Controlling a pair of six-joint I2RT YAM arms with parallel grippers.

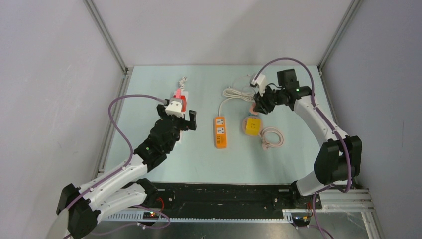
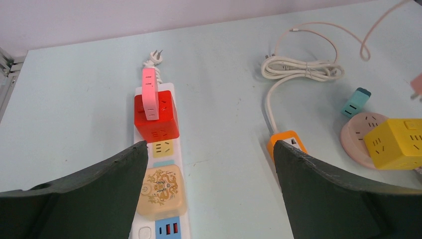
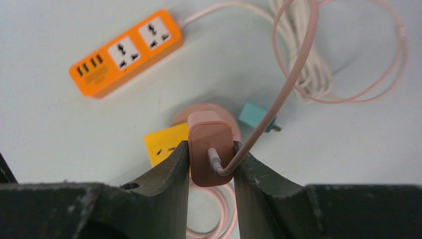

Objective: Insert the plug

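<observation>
High above and behind the arm bases [image 1: 304, 186], tilted steeply down, far enough to take in the whole tabletop [image 1: 149, 79]. On the left wrist: low, close, facing the far edge along the white strip [image 2: 163, 148], own jaws filling the near corners. On the right wrist: almost straight down, very near. Overlapping in all three on the orange strip [image 1: 220, 132] and yellow cube [image 1: 252, 126].

Short strip [image 1: 220, 132] lies central — long strip [image 2: 163, 148] to its left, cube socket [image 1: 252, 126] right, coiled cord [image 1: 236, 93] behind
</observation>
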